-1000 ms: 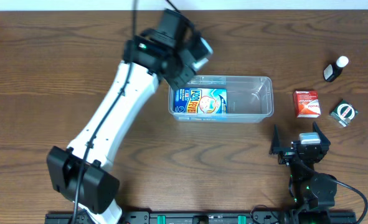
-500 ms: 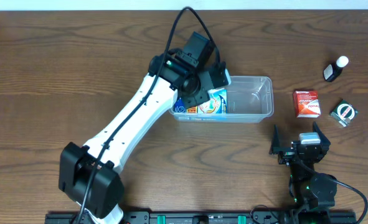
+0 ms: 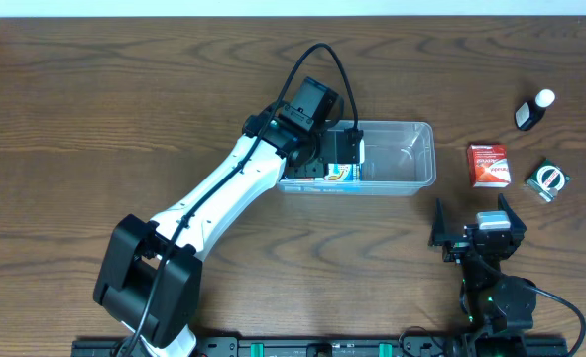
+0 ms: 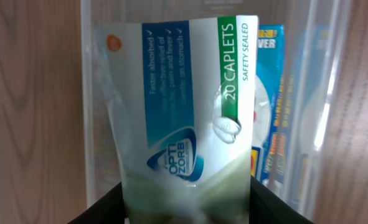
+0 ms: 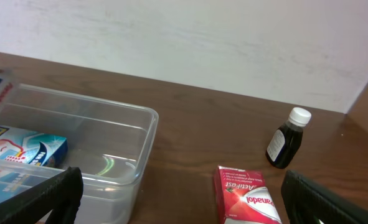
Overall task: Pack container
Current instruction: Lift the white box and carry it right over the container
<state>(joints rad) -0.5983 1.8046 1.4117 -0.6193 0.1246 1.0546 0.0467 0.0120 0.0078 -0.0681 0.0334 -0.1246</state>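
Two claws, and only the left one is busy. My left claw (image 3: 344, 151) is partly closed on a white, blue and green caplet box (image 4: 184, 112), gripping the end nearest my wrist, above the left part of the container (image 3: 402, 159). That one container, clear plastic, sits right of the middle of the surface (image 3: 94, 99). One blue box (image 4: 271, 106) lies in its left end (my arm hides most of it from above). My right claw (image 3: 479, 230) stands spread wide and holds nothing, near the front edge. Right of the container, well apart from it, lie one red box (image 3: 489, 165), one dark bottle (image 3: 532, 110) with a white cap, and one green-and-white packet (image 3: 547, 179).

A second ago my left claw hung beyond the container's far left corner; now it is over the tub. My right claw and the loose items have not shifted.

Dark wood grain covers the surface, and a pale wall (image 5: 171, 37) rises behind it.
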